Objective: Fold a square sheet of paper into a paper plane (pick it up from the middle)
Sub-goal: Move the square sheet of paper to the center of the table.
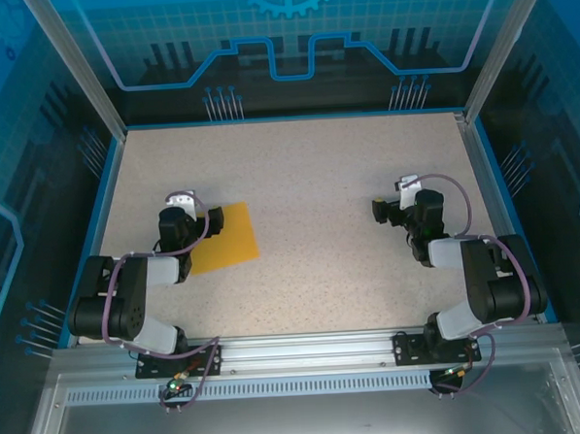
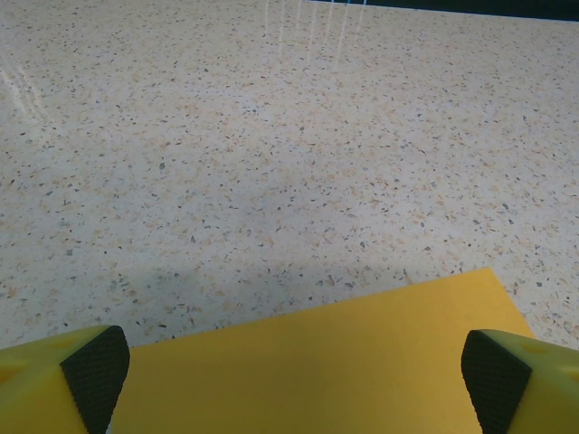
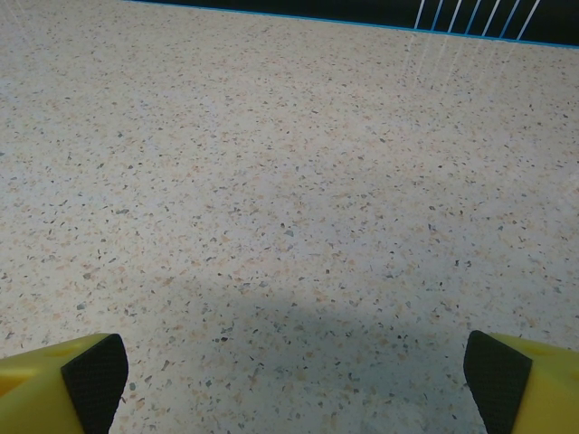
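top: sheet (image 1: 228, 238) flat on table (image 1: 307, 167), left-centre of frame, its left part under L gripper (image 1: 184, 200); R gripper (image 1: 405, 185) right-centre, well apart from sheet | L wrist: jaws spread wide, sheet along bottom of frame below pads (image 2: 95, 371), not pinched | R wrist: jaws spread wide above speckled table, pads at bottom corners

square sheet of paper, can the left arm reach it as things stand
Probably yes: the left gripper hangs open over an edge of the square sheet of paper, which lies flat on the table with nothing on it.
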`<state>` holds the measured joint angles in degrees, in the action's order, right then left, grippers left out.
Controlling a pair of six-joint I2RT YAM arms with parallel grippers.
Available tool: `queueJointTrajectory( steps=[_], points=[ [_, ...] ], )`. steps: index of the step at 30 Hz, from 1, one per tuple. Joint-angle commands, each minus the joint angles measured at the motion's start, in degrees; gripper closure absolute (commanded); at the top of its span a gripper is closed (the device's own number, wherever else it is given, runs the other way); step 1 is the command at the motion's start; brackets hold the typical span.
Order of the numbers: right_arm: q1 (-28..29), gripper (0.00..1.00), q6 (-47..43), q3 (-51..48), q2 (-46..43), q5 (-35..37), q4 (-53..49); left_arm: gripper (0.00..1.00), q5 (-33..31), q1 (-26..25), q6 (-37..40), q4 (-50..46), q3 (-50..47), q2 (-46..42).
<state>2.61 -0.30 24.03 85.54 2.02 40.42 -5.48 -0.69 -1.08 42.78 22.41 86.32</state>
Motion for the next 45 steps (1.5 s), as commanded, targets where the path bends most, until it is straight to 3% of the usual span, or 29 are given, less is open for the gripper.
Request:
queueJointTrajectory(
  steps=[1,19,23,25,29,32,35,38,40,45],
  points=[
    [0.3,0.01,-0.65,1.26,0.6,-0.9,1.68,0.01,1.59,0.25,1.08,2.26,1.52,0.6],
    [0.21,0.01,-0.75,1.1,0.53,-1.14,1.85,0.02,2.22,0.16,1.17,0.5,1.56,-1.45],
    [1.03,0.0,-1.96,1.01,-1.58,-1.93,0.44,0.02,0.37,0.3,-1.17,-9.97,3.14,-9.96],
    [1.17,0.01,-2.21,3.07,-4.87,-2.57,-6.21,0.01,0.24,0.34,-3.91,-18.15,5.14,-13.91],
    [0.6,0.01,3.87,12.07,-11.55,-5.42,-29.26,0.02,1.12,0.5,-13.16,-29.7,8.2,-22.1],
    [0.47,0.0,15.42,17.78,-14.45,-6.24,-40.39,0.01,-2.41,0.51,-25.59,-43.68,13.08,-25.07],
    [0.21,0.01,19.5,24.16,-13.18,-13.06,-52.57,0.02,6.22,0.51,-23.98,-49.67,16.42,-24.36],
    [-0.58,0.01,22.35,23.57,-11.18,-27.31,-51.08,0.02,13.75,0.54,-26.52,-50.76,17.61,-21.37],
    [0.7,0.01,23.82,22.13,-11.15,-32.95,-47.95,0.02,17.46,0.45,-27.81,-50.8,18.14,-18.77],
    [8.76,0.01,21.67,24.06,-10.73,-28.3,-52.21,0.02,20.6,-0.5,-30.33,-53.89,20.21,-11.79]
  ],
)
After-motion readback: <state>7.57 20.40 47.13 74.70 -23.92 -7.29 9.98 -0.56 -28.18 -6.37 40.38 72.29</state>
